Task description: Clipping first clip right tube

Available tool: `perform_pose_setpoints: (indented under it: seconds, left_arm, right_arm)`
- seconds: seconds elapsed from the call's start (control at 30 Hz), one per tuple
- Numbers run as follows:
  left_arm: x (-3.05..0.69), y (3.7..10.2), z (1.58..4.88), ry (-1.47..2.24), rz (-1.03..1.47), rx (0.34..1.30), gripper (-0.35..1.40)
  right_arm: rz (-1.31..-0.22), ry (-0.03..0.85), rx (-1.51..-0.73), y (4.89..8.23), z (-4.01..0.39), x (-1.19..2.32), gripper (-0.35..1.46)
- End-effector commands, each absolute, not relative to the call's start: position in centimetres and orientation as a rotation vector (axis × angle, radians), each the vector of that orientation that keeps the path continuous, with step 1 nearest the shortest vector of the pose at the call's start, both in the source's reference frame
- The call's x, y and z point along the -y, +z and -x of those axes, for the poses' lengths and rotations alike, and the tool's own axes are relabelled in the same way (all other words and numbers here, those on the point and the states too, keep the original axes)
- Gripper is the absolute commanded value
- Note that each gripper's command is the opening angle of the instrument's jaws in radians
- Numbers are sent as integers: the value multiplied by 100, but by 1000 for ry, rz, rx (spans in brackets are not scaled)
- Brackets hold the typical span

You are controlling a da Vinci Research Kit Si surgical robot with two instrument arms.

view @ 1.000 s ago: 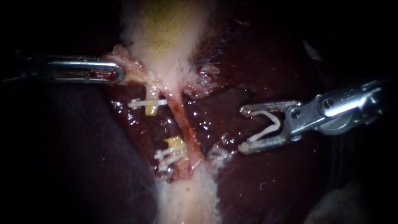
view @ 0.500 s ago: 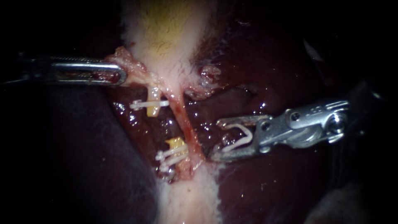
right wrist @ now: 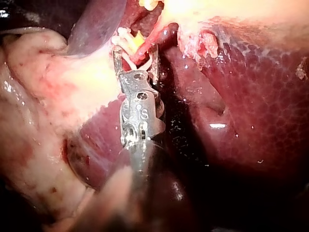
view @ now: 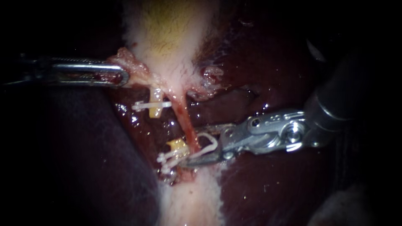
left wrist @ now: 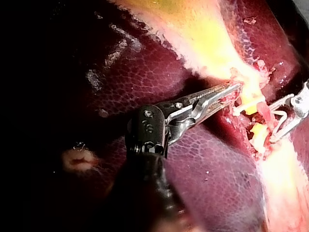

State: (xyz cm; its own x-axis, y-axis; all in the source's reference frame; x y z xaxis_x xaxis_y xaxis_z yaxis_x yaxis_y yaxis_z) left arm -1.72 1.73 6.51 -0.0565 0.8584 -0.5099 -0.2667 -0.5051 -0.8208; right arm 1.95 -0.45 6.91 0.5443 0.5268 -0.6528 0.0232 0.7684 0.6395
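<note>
Over the last second my right instrument [view: 268, 134] has travelled in across the liver [view: 272, 188] from well apart to the right tube [view: 184, 119], and its pincer [view: 189, 145] now straddles that tube. One jaw lies on each side of the reddish strand, and the white clip [view: 208, 146] is cradled between them, spread wide and not yet squeezed. So the pincer is grasping the clip, with the tube inside the clip's mouth. I judge that positioning is nearly done and that closing comes next, once the clip sits square across the tube. Just beside the right tube, the cut yellow tube carries its own clips [view: 169, 158]. These lie very close to the lower jaw, so snagging them is the risk. My left instrument [view: 75, 71] has not shifted. Its pincer [view: 121, 75] is clenched on a flap of tissue [view: 130, 62], above and beside the right tube at the gallbladder [view: 167, 33]. No brand or label shows on the tissue or the clips.
</note>
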Motion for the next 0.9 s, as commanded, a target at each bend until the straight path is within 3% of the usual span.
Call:
perform_pose_setpoints:
  seconds: [0.03, 0.3, 0.63, 0.9]
  left_arm:
    - [-173, 651, 172, 1692, 1369, 681, -35]
    - [-174, 653, 171, 1693, 1369, 682, -35]
    - [-174, 653, 170, 1693, 1370, 682, -35]
    - [-175, 655, 170, 1693, 1370, 683, -35]
  right_arm:
    - [-654, 329, -969, 692, -197, 46, 50]
    - [-719, 339, -1026, 684, -199, 54, 50]
    - [-822, 304, -1106, 643, -203, 71, 48]
    - [-877, 260, -1113, 622, -207, 84, 45]
